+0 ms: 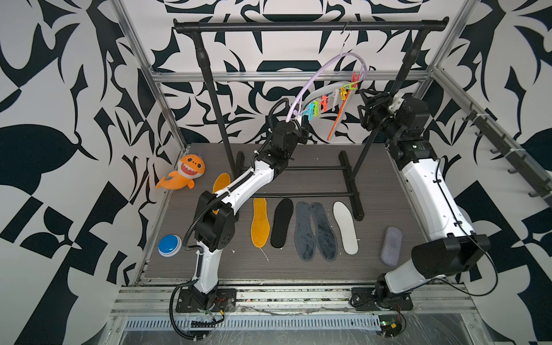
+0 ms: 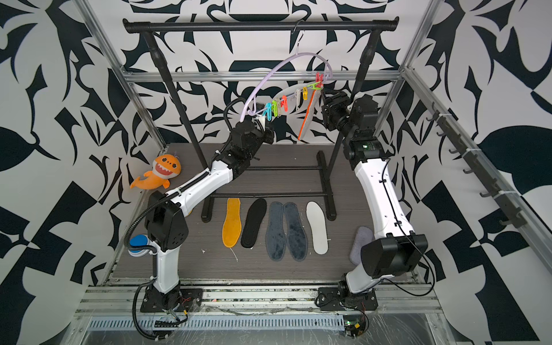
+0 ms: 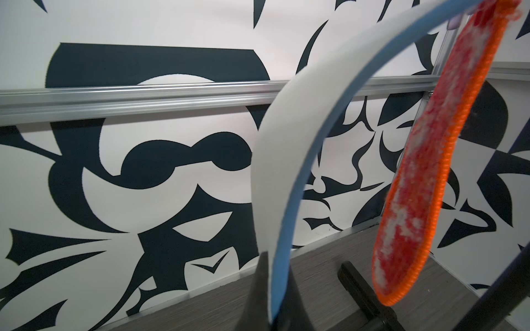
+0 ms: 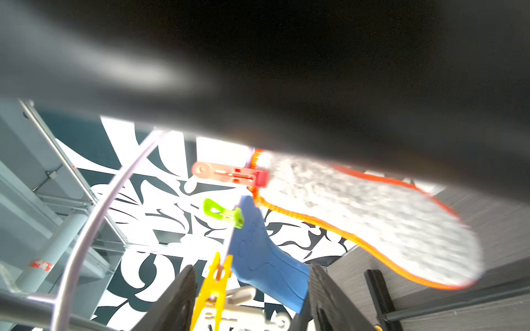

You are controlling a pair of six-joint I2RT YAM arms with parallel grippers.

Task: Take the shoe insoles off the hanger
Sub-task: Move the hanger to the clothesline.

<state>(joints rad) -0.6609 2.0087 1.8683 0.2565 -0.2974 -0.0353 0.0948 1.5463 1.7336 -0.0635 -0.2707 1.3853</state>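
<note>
- Six thin, foot-shaped insoles are lying on the grey wood-grain table (image 1: 239, 268). In a row: a fuzzy orange insole (image 1: 260, 222), a black insole (image 1: 282, 222), two fuzzy grey-blue insoles (image 1: 304, 231) touching side by side, and a smooth white insole (image 1: 345, 227).
- A second orange insole (image 1: 221, 182) is lying farther back, partly hidden under the left arm.
- A thick rounded lilac pad (image 1: 391, 246) is sitting near the right arm, and a blue button (image 1: 169, 245) beside the left arm.
- A plush shark (image 1: 182, 176) is leaning in the far left corner.
- The black tubular rail (image 1: 310, 27) is standing behind the row, its feet just beyond the insoles' toes.
- The thin lilac hanger (image 1: 346, 54) is hanging from the rail by its hook, tilted, with its left end low.
- Two insoles are hanging from its coloured pegs (image 1: 321, 103). The hung white insole (image 3: 275, 160), blue underneath, is bending in an arc. The grey insole (image 3: 415, 183), fuzzy with an orange stitched rim, is dangling straight down at the right end.
- The left gripper (image 1: 299, 119) is pinching the hung white insole's free end, fingers pressed together on it, just beside the hanger's low end.
- The right gripper (image 4: 252, 275) is holding nothing. Its fingers (image 4: 177, 298) are standing apart on either side of a yellow peg (image 4: 215, 283) and the blue underside. The wrist view is blurred, so I cannot tell whether they are touching either.
</note>
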